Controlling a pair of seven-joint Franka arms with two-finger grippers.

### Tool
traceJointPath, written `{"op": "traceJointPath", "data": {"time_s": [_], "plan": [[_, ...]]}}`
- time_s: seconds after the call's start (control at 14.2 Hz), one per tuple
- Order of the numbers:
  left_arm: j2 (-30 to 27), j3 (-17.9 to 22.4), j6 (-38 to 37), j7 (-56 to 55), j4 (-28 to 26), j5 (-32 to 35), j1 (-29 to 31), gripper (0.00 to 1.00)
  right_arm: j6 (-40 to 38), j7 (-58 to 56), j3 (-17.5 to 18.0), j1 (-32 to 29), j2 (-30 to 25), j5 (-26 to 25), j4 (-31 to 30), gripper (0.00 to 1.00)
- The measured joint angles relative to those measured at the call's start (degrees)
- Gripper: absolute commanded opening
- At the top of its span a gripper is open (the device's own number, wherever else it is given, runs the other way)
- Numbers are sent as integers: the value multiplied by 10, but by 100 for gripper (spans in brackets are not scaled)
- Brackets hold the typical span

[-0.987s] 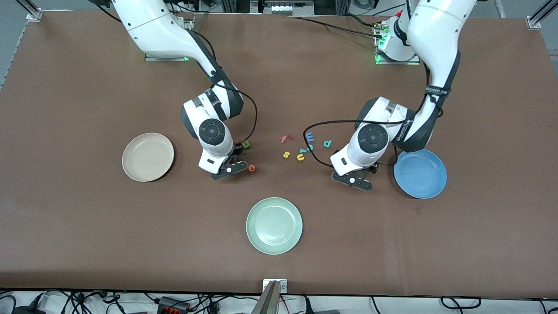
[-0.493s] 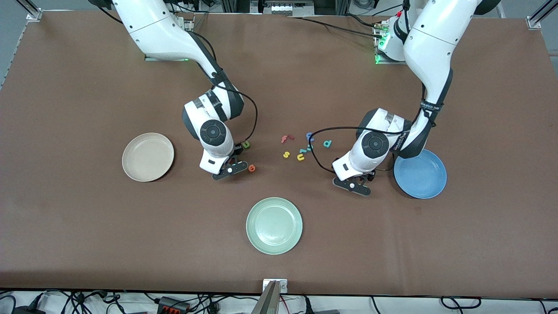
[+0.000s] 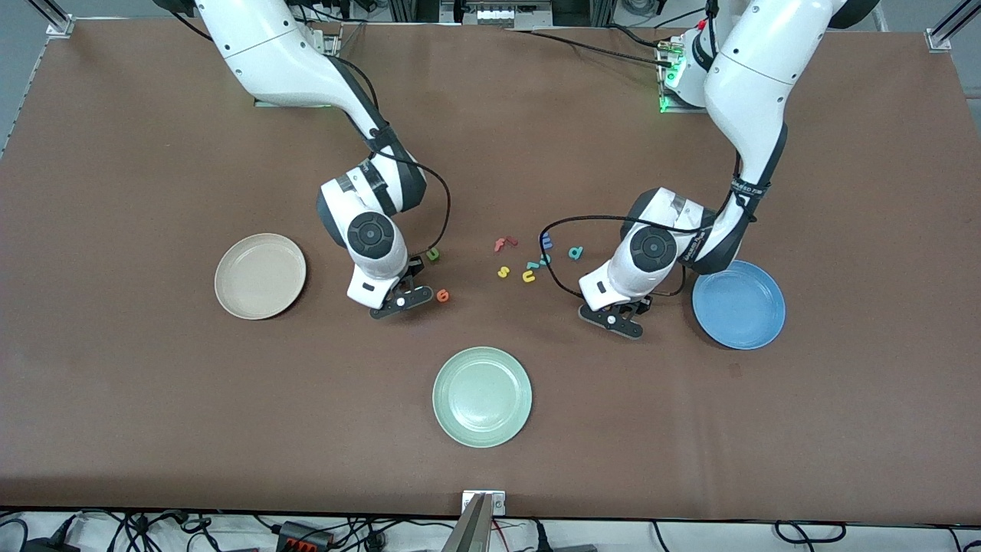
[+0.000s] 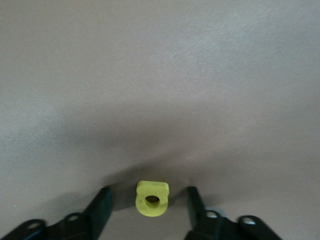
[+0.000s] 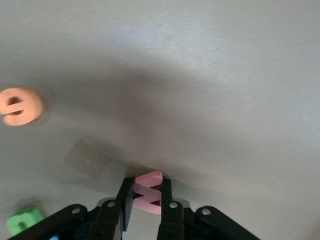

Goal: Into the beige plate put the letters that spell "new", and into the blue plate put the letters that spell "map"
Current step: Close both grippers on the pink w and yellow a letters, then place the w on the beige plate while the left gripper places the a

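Note:
My right gripper (image 5: 146, 183) is shut on the salmon-red w (image 5: 149, 192), down at the table. In the front view it (image 3: 395, 296) sits just left of the dark green n (image 3: 433, 254) and the orange e (image 3: 442, 295), and hides the w. The e (image 5: 20, 106) and n (image 5: 25, 220) also show in the right wrist view. My left gripper (image 4: 149, 194) is open astride the yellow a (image 4: 152, 199), with a gap on each side. From the front it (image 3: 615, 314) covers the a, beside the blue plate (image 3: 739, 305). Blue m (image 3: 546, 241) and teal p (image 3: 575, 252) lie between the arms. The beige plate (image 3: 260, 276) holds nothing.
A red f (image 3: 504, 244), yellow s (image 3: 503, 271), yellow u (image 3: 529, 276) and teal c (image 3: 536, 264) lie clustered mid-table beside the m. A pale green plate (image 3: 482, 395) sits nearer the front camera, between the two grippers.
My right gripper's fingers have closed onto the w. My left gripper has shifted slightly toward the letter cluster and its fingers have narrowed round the a.

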Motion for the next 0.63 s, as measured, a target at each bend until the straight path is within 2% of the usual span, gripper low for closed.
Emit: {"op": "traceJointPath", "data": {"time_s": [0.07,0.28,0.49,0.63], "plan": [[-1,-2,0,0,0,0,-1,20,-3,0,-4,-9,-3,0,3,7],[-3,-3,0,0,0,0,-4,13,-59,-4,-12,-75,-29,-1,13,7],[-10,-1,-20,0,5,0,-2,12,-123,-52,-13,-169,-64,-1,14,7],[-30,5,-87,3,24,0,2,12,-163,-73,-13,-212,-72,-1,10,7]]}}
